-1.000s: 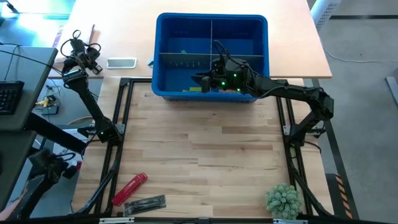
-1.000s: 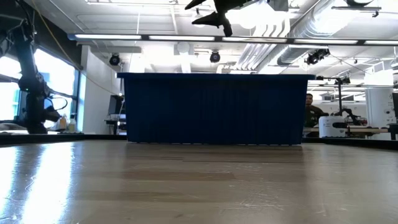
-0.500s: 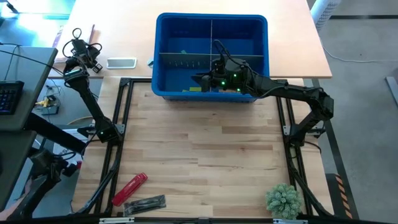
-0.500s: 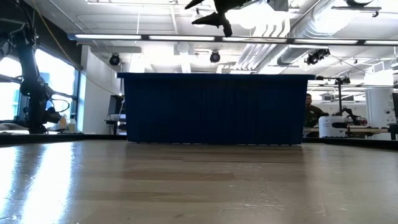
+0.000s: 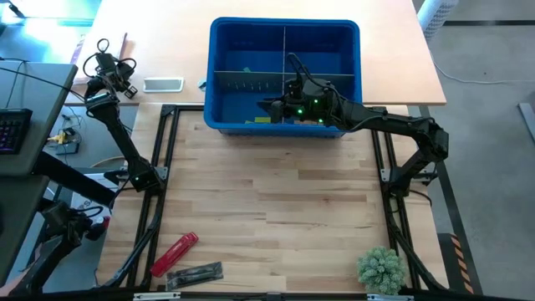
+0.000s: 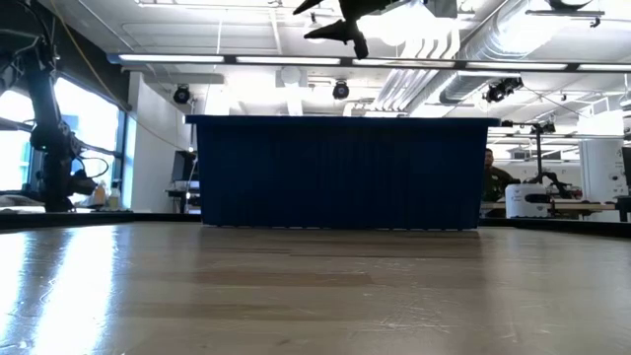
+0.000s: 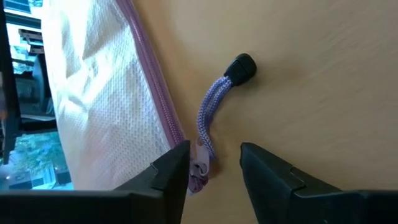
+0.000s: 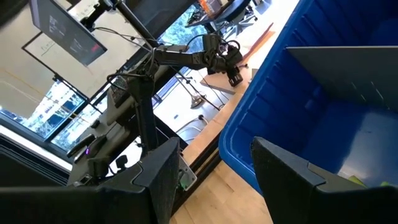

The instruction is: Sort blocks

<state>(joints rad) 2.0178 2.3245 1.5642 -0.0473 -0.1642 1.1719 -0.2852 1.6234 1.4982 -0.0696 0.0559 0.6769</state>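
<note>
A blue divided bin [image 5: 284,23] stands at the table's far edge; its front wall shows in the low view [image 6: 340,173]. A few lime yellow-green blocks [image 5: 262,119] lie on the floor of its near left compartment, and another lime block [image 5: 247,69] lies in the far left one. My right gripper [image 5: 266,106] hovers open and empty over the near left compartment; one lime block [image 8: 357,180] shows past its fingers [image 8: 286,171]. My left gripper [image 5: 110,68] is open beyond the table's far left corner, its fingers [image 7: 171,168] above a purple cord pull [image 7: 208,118].
A white mesh pouch [image 7: 99,106] with a purple zipper lies under my left gripper; it also shows in the high view [image 5: 163,84]. A red cylindrical tool [image 5: 174,253] and a dark tool [image 5: 194,273] lie near the front left. A green plant [image 5: 380,267] stands front right. A person [image 6: 490,170] sits beyond the table.
</note>
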